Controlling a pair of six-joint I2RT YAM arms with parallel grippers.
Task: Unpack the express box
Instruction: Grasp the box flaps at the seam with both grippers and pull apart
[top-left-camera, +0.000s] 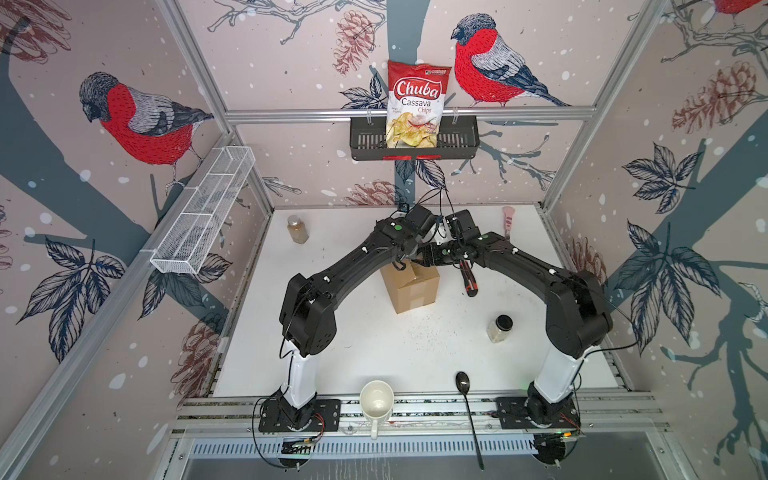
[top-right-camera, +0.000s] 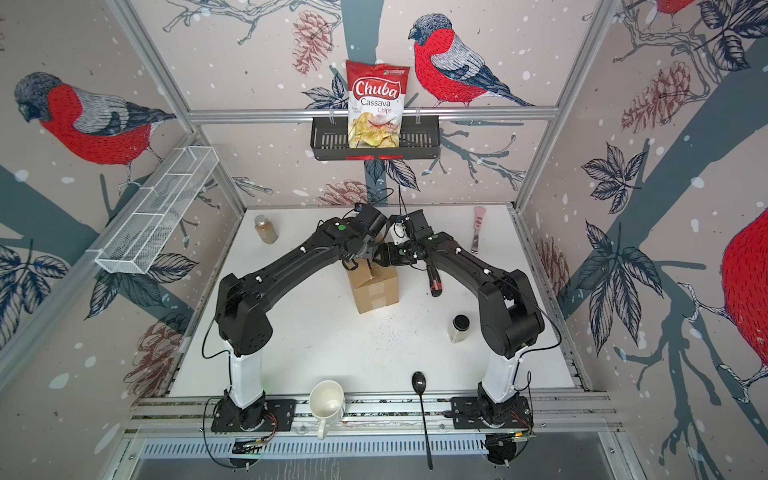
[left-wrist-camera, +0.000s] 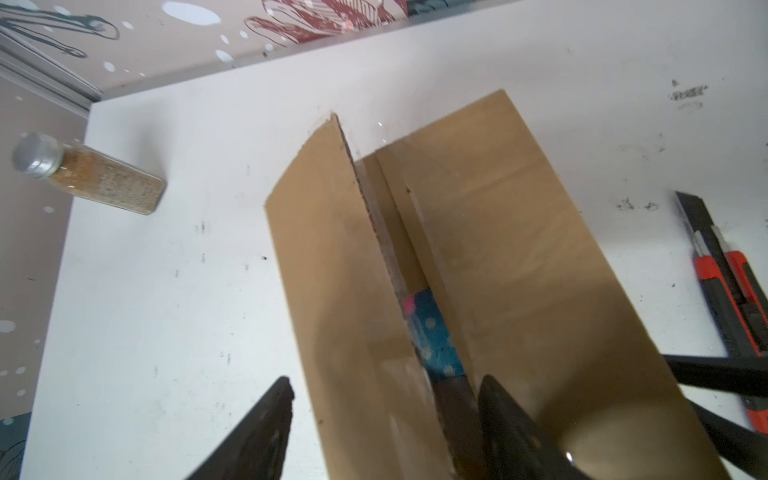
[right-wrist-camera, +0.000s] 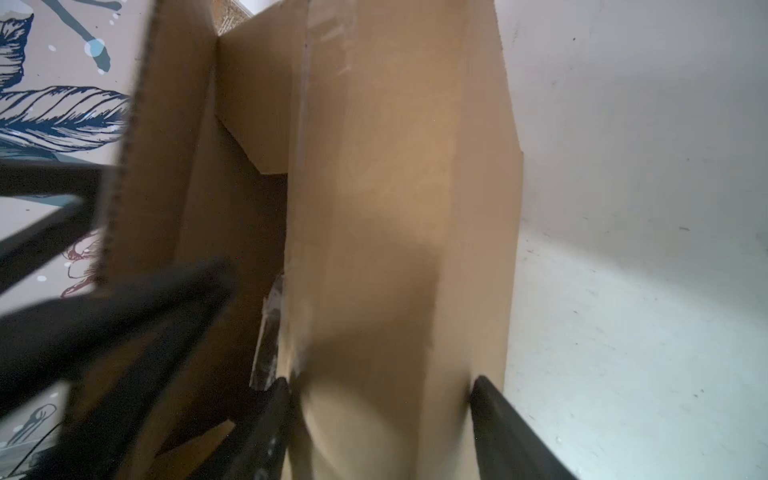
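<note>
**A:** What crowds the express box?

**B:** In both top views the express box (top-left-camera: 411, 293) stands on the white table (top-left-camera: 374, 353) at frame centre. The left arm (top-left-camera: 345, 270) and right arm (top-left-camera: 532, 266) arch over it and hide its top. Around it, big to small:
- a white wire shelf (top-left-camera: 203, 212) at the left
- a black basket (top-left-camera: 457, 141) at upper centre, holding a chips bag (top-left-camera: 417, 104)
- a cream mug (top-left-camera: 376, 401) at lower centre, with a black spoon (top-left-camera: 467, 409) to its right
- a utility knife (top-left-camera: 469, 282) just right of the box, partly under the right arm
- a pink-handled tool (top-left-camera: 508, 222) at upper right

**A:** Counts?

**B:** One of each, but two jars: a brown-filled jar (top-left-camera: 298, 229) at upper left and a black-lidded jar (top-left-camera: 500, 328) at the right.

**A:** Which way does the box face?

**B:** Opening upward, with a taped side toward the frame's lower edge. In the left wrist view its top is longer along the slit than across. A raised flap (left-wrist-camera: 332, 249) and a flat flap (left-wrist-camera: 498, 228) part over something blue and dotted (left-wrist-camera: 434, 332).

**A:** And the grippers?

**B:** The left gripper (left-wrist-camera: 386, 382) has its jaws apart, astride the raised flap, with table showing beside one finger. The right gripper (right-wrist-camera: 378, 380) has its jaws spread, with a fingertip at each edge of the flat flap. I cannot tell whether it pinches.
</note>
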